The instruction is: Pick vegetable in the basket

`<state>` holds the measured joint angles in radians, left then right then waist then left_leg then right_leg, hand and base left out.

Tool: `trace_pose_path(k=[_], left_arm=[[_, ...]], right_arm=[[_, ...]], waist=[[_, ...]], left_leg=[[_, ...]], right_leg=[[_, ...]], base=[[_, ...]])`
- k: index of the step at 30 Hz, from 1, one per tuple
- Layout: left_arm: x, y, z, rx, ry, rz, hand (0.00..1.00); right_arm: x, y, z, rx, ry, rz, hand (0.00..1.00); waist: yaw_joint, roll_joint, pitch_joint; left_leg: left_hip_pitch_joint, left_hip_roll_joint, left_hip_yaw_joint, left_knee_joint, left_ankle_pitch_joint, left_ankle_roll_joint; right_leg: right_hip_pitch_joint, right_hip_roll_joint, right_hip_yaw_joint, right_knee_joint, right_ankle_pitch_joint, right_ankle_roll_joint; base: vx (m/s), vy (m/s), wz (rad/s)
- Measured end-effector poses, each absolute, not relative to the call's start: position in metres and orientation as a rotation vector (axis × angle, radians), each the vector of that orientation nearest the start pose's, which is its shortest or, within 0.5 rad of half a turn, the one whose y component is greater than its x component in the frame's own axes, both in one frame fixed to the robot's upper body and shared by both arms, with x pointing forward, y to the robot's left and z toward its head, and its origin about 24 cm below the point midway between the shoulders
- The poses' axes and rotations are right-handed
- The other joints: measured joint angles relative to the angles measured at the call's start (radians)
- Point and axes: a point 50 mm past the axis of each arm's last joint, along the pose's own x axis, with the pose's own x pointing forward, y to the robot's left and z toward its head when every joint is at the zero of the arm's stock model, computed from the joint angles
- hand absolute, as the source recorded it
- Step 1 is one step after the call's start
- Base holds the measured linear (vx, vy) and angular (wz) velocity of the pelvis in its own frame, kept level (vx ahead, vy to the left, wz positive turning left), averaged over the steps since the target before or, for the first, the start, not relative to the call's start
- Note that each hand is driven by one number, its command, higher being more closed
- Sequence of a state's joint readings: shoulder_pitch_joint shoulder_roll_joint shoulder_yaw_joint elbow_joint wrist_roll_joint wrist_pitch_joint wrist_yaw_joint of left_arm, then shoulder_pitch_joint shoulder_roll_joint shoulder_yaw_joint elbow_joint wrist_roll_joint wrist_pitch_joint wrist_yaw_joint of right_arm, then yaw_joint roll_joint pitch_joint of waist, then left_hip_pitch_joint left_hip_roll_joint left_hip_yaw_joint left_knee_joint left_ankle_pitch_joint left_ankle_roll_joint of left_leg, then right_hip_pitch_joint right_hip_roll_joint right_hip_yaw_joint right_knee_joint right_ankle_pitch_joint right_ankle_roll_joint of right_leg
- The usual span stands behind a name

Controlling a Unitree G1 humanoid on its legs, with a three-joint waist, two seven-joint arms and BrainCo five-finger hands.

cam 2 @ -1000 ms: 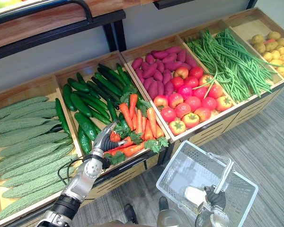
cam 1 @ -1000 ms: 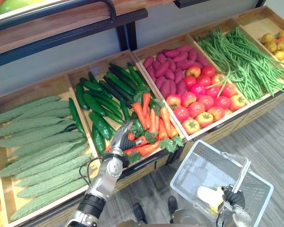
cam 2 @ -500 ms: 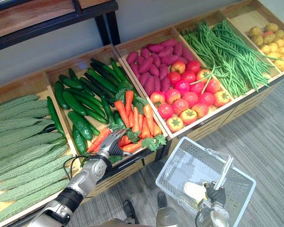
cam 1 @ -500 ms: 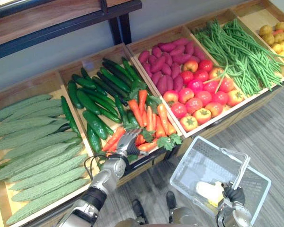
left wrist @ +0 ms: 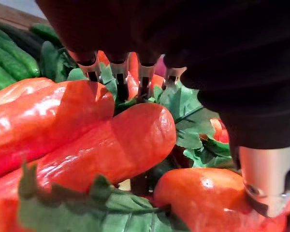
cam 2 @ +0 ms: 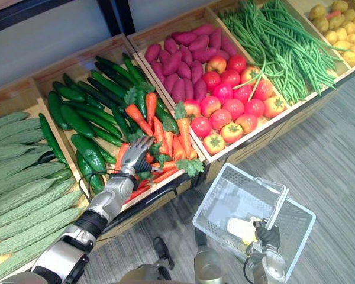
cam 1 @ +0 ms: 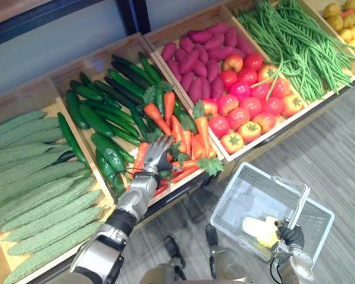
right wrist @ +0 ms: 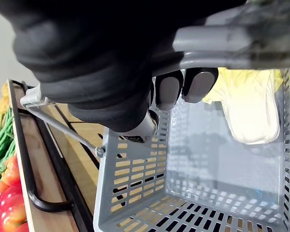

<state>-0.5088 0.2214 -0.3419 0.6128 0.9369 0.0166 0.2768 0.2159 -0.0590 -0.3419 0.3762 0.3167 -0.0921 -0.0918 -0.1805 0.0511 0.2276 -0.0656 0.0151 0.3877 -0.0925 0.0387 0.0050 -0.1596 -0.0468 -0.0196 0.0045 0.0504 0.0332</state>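
Several carrots point(cam 1: 203, 131) under the fingers point(left wrist: 144, 77) of the left hand point(cam 1: 155, 157), straight and a little spread, tips down among green leaves point(left wrist: 193, 121). Thumb point(left wrist: 268, 179) apart from them, against another carrot. Hand palm-down at centre frame, on the carrot heap in the wooden crate point(cam 1: 94, 62), just right of the cucumbers point(cam 1: 97, 118), with tomatoes point(cam 1: 242, 112) further right. At lower right, right hand point(cam 1: 291, 235) with fingers curled round the handle point(cam 1: 300, 207) of the grey basket point(cam 1: 232, 201), above the floor point(cam 1: 343, 154). Inside the basket, a pale yellow item point(cam 1: 257, 228). All carrots lying in the crate.
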Motion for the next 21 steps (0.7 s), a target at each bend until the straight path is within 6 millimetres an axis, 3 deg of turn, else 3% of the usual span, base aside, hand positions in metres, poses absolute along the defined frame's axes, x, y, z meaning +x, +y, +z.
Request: trace_pose_path(k=[9, 21], left_arm=[[0.348, 0.122, 0.063, 1.385, -0.229, -0.068, 0.0], [0.349, 0.122, 0.073, 1.36, -0.258, -0.034, 0.0]], right_arm=[[0.158, -0.26, -0.064, 0.247, 0.394, -0.588, 1.0], [0.162, -0.261, -0.061, 0.244, 0.38, -0.58, 1.0]], waist=[[0.001, 0.001, 0.038], [0.003, 0.01, 0.067]], left_leg=[[-0.014, 0.0, 0.005, 0.004, 0.0, 0.0], [-0.013, 0.0, 0.005, 0.003, 0.0, 0.0]], right_leg=[[-0.02, 0.0, 0.007, 0.013, -0.001, 0.0], [-0.02, 0.0, 0.007, 0.015, -0.001, 0.0]], base=[[0.0, -0.006, -0.01], [0.0, -0.019, 0.0]])
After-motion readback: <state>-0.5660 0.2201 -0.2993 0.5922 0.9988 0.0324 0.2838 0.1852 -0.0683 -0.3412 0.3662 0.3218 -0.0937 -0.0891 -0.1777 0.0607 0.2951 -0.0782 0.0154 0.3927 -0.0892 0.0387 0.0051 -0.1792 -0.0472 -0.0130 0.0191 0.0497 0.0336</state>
